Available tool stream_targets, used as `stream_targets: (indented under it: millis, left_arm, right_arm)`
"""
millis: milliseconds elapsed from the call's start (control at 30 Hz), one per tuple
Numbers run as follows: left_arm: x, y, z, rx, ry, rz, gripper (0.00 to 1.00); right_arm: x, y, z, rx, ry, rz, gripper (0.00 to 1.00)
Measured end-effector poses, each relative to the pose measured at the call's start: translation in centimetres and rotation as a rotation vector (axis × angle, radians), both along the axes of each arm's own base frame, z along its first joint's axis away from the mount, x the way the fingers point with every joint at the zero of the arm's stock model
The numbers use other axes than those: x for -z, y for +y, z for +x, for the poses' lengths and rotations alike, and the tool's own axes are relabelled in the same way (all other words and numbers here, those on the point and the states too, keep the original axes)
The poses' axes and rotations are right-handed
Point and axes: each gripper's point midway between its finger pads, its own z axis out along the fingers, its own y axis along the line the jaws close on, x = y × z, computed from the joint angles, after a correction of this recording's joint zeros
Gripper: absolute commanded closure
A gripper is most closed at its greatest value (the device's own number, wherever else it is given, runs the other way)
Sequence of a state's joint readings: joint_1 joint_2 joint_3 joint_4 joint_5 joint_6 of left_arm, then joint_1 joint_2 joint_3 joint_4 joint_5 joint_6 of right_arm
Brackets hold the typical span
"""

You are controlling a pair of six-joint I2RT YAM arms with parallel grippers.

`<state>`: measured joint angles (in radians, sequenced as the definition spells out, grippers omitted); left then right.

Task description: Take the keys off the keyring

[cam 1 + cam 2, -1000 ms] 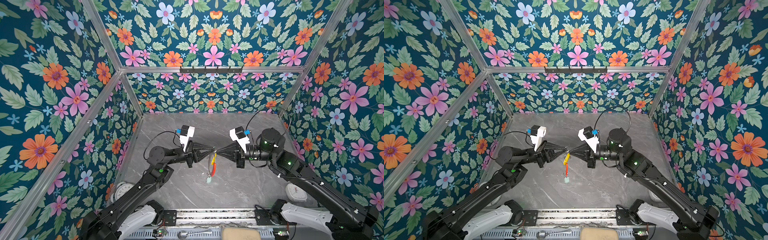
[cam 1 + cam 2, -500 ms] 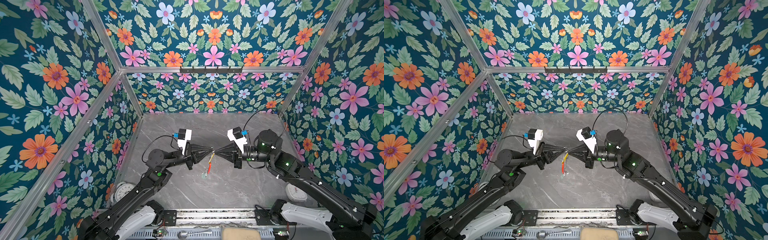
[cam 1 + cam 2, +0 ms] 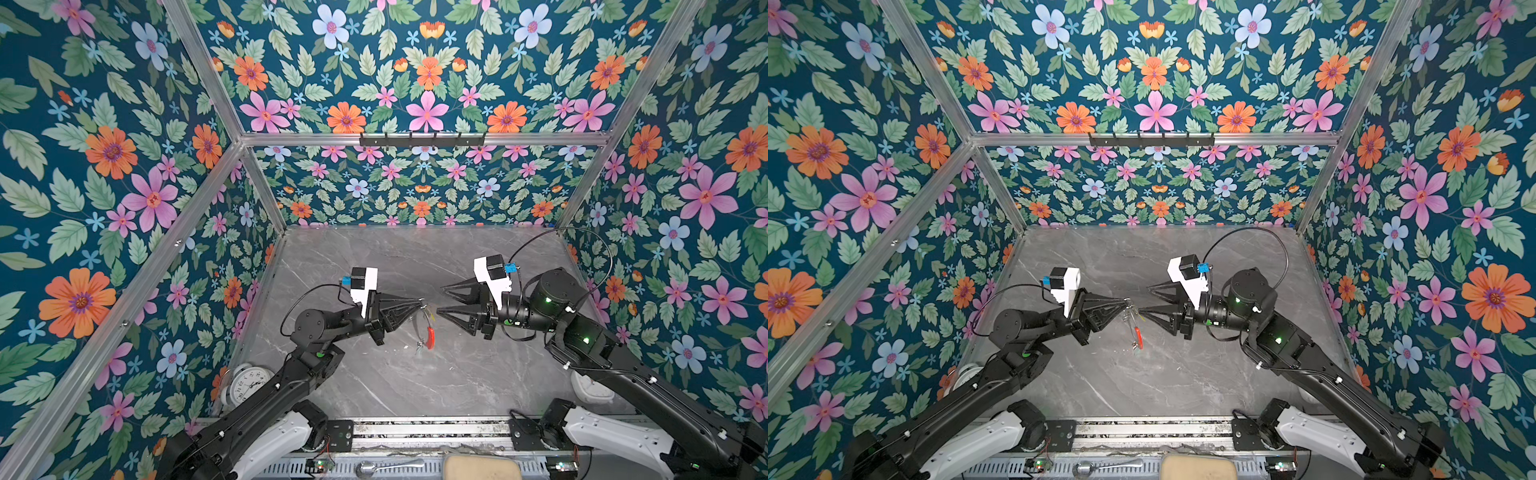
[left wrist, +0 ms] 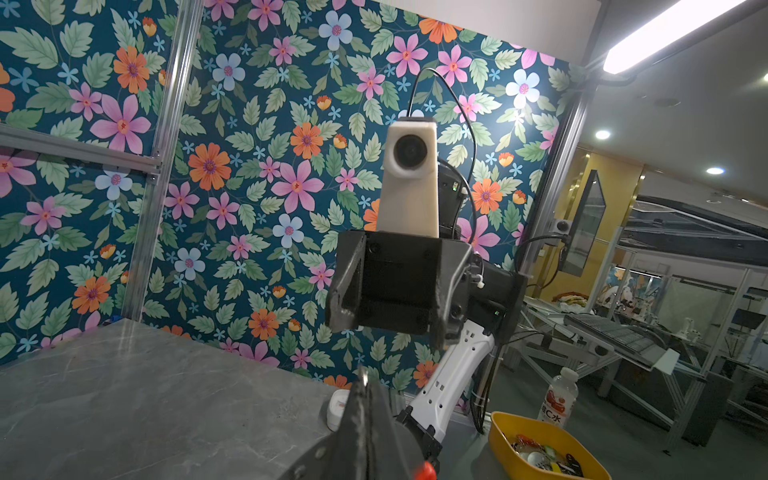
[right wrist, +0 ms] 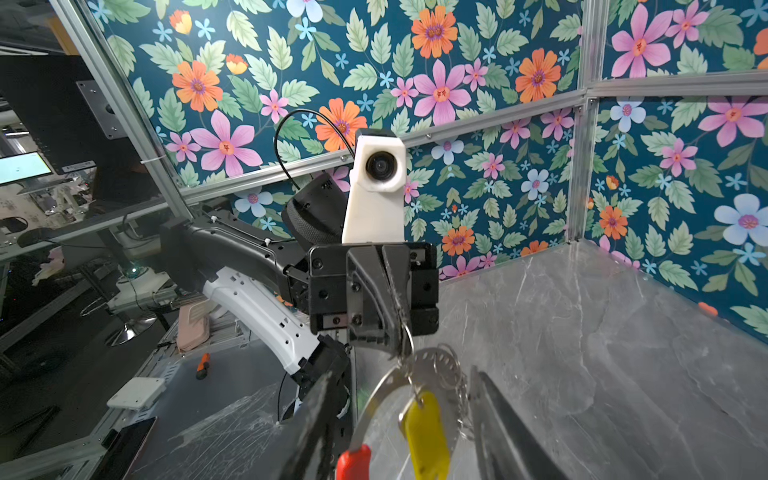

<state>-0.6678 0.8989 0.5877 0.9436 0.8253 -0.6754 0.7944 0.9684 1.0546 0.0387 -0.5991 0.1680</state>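
Left gripper (image 3: 421, 300) clamped on the keyring (image 3: 430, 335), which hangs below its tips; right gripper (image 3: 440, 299) part open, empty, just beside; ring judged light, stiff, slippery, so grasp the key (image 5: 426, 432) by its yellow tag.

Keyring (image 3: 430, 335) w/ red sleeve hangs vertical, yellow-tag key (image 5: 427, 440) on it.

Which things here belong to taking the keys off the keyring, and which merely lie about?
Job: keyring; yellow-tagged key; left hand, shut on the keyring; right hand, open beside it.
Lying about: alarm clock; spoon.
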Motion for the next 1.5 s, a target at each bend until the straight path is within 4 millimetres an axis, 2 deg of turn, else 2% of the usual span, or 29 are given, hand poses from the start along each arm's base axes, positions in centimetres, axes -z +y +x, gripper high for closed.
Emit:
stream_targets:
  millis: [200, 433, 700, 833, 1000, 1200, 1300, 1500]
  left_arm:
    - [-0.3, 0.1, -0.1, -0.003, -0.009, -0.013, 1.0]
    - [-0.6, 0.3, -0.2, 0.0, -0.013, -0.027, 1.0]
    - [-0.6, 0.3, -0.2, 0.002, -0.007, -0.034, 1.0]
    - [-0.5, 0.2, -0.1, 0.003, -0.002, -0.032, 1.0]
    - [-0.4, 0.2, 0.0, 0.005, 0.002, -0.031, 1.0]
    - [-0.6, 0.2, -0.1, 0.004, -0.005, -0.038, 1.0]
    - [-0.6, 0.2, -0.1, 0.004, -0.005, -0.038, 1.0]
    - [-0.5, 0.2, 0.0, 0.005, -0.003, -0.037, 1.0]
  right_arm:
    - [0.3, 1.3, 0.8, -0.012, 0.034, 0.01, 0.49]
    - [0.9, 1.7, 0.9, -0.026, 0.065, 0.007, 0.64]
    - [1.9, 2.2, 0.5, -0.067, 0.104, -0.004, 0.74]
    - [1.8, 2.3, 0.4, -0.079, 0.119, 0.004, 0.78]
    - [1.5, 2.4, 0.3, -0.094, 0.116, 0.016, 0.89]
    - [1.7, 2.6, 0.2, -0.109, 0.126, 0.012, 0.91]
    - [1.8, 2.7, 0.1, -0.113, 0.14, 0.012, 1.0]
    - [1.8, 2.5, 0.0, -0.115, 0.147, 0.012, 1.0]
